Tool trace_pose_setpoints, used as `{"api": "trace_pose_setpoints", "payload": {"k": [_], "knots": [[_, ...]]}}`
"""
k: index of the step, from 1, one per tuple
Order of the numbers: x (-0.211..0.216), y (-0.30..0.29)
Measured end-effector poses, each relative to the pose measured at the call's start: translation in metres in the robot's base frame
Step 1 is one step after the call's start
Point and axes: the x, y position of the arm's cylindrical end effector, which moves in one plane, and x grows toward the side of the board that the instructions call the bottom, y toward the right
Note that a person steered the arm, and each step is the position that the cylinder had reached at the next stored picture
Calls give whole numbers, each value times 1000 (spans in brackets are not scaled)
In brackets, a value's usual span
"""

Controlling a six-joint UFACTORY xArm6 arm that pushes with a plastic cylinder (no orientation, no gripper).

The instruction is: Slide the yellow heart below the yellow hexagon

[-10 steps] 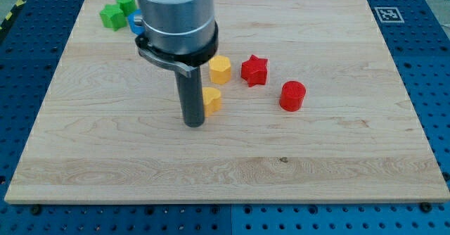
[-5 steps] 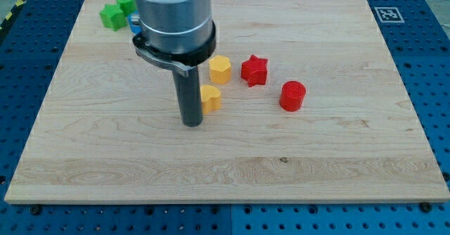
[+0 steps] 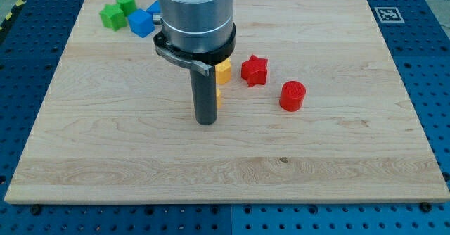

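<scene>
My tip (image 3: pixel 205 122) rests on the wooden board, a little left of its middle. The yellow heart (image 3: pixel 219 98) is almost wholly hidden behind the rod; only a thin yellow sliver shows at the rod's right edge, touching it. The yellow hexagon (image 3: pixel 223 70) sits just above the heart, its left part hidden by the arm's collar. The heart lies directly below the hexagon in the view.
A red star (image 3: pixel 254 70) sits right of the hexagon and a red cylinder (image 3: pixel 292 96) lower right of it. Two green blocks (image 3: pixel 111 15) (image 3: pixel 126 1) and a blue block (image 3: pixel 140 23) stand at the board's top left. A marker tag (image 3: pixel 387 14) is at the top right.
My tip has moved to the view's right, now covering most of the yellow heart and part of the hexagon. The blue block at the top left has come into view.
</scene>
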Motion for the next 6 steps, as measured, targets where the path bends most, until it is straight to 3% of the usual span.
{"api": "trace_pose_setpoints", "payload": {"k": [4, 6], "knots": [[-23, 0], [-4, -1]]}}
